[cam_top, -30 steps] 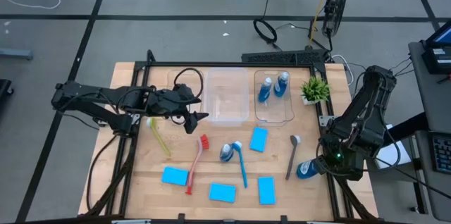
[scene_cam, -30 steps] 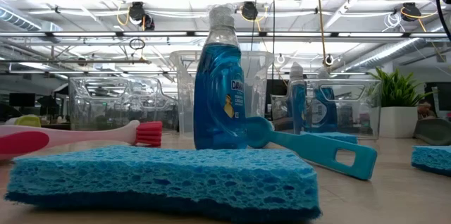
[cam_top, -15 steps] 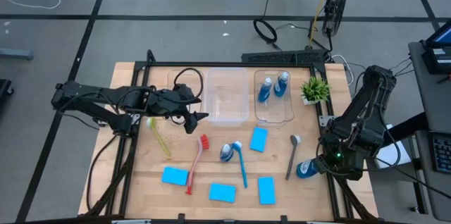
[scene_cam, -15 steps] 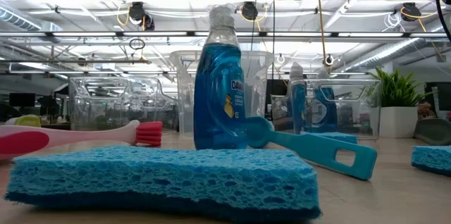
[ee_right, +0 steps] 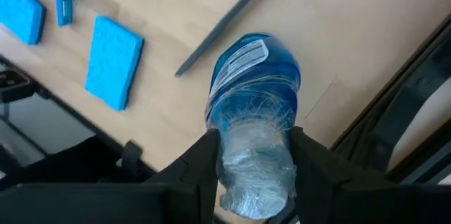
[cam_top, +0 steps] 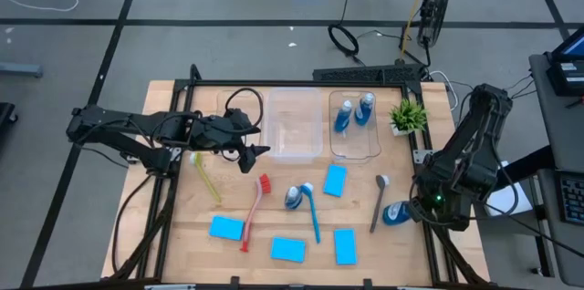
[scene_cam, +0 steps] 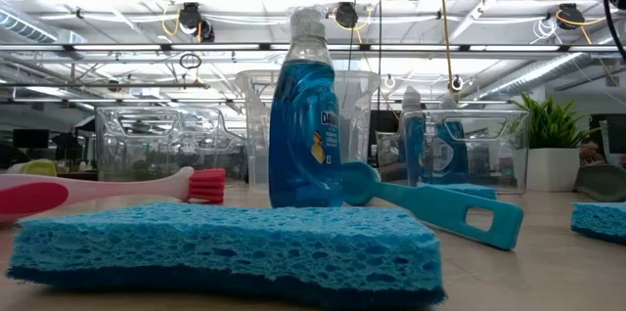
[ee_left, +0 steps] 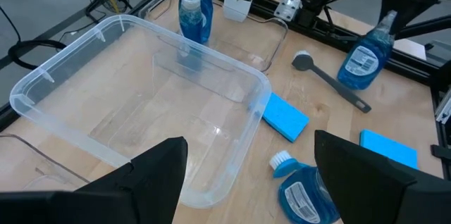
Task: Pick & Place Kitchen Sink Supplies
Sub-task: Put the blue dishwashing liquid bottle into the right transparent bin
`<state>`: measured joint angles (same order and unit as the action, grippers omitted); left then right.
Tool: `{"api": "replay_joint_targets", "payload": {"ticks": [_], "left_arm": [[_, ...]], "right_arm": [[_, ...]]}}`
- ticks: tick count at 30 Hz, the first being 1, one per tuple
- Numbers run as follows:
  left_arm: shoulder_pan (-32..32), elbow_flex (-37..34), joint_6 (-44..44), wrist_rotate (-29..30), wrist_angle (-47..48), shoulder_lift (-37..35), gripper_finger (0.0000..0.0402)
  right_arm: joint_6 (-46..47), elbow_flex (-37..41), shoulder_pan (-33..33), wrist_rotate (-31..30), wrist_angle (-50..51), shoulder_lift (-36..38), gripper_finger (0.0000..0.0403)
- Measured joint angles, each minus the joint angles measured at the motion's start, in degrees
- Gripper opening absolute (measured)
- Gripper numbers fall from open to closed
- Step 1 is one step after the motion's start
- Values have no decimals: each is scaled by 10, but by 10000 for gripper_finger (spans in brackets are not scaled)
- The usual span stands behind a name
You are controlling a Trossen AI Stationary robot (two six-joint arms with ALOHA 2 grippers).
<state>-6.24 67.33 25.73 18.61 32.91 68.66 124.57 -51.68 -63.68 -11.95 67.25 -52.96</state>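
In the high view my right gripper (cam_top: 412, 212) is at the table's right edge, shut on a small blue bottle (cam_top: 397, 213). My left gripper (cam_top: 255, 151) hovers open by the middle clear bin's (cam_top: 292, 126) near left corner, touching nothing. Two bottles (cam_top: 353, 112) stand in the right bin (cam_top: 358, 149). Another bottle (cam_top: 294, 197) stands mid-table beside the blue brush (cam_top: 312, 215). The red brush (cam_top: 254, 210), yellow-green brush (cam_top: 206, 178) and grey brush (cam_top: 378, 201) lie flat. Sponges (cam_top: 335, 180) (cam_top: 226, 228) (cam_top: 287, 249) (cam_top: 344, 246) lie on the wood. My right gripper pinches the bottle at its grey cap and neck (ee_right: 255, 155) between the two fingers (ee_right: 201, 164). The fingers come from above, pointing down. The blue body (ee_right: 254, 83) hangs below them, slightly tilted. Whether its base touches the table, I cannot tell.
A third clear bin (cam_top: 239, 112) sits under my left arm at the far left. The green potted plant (cam_top: 408, 115) stands at the far right corner. A black frame rail (cam_top: 429, 158) runs along the right edge beside my right arm. Bare wood shows along the near edge.
My right gripper has shifted the bottle a little toward the table's far edge. The left arm and everything else on the table have kept still.
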Motion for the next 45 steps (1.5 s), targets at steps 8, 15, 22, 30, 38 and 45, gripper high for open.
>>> {"api": "replay_joint_targets", "payload": {"ticks": [8, 15, 22, 30, 38, 45], "left_arm": [[0, 0, 0, 0, 0, 0, 308], [0, 0, 0, 0, 0, 0, 308], [14, 0, 0, 0, 0, 0, 308], [18, 0, 0, 0, 0, 0, 308], [18, 0, 0, 0, 0, 0, 308], [18, 0, 2, 0, -1, 0, 308]], "right_arm": [[-30, 0, 0, 1, -8, 35, 122], [-43, 0, 0, -2, -10, 52, 122], [-83, 0, 0, -26, -39, 62, 122], [-213, -1, 0, -166, -132, 81, 122], [-386, -2, 0, -298, -211, 101, 122], [-476, -2, 0, -442, -223, 116, 122]]}}
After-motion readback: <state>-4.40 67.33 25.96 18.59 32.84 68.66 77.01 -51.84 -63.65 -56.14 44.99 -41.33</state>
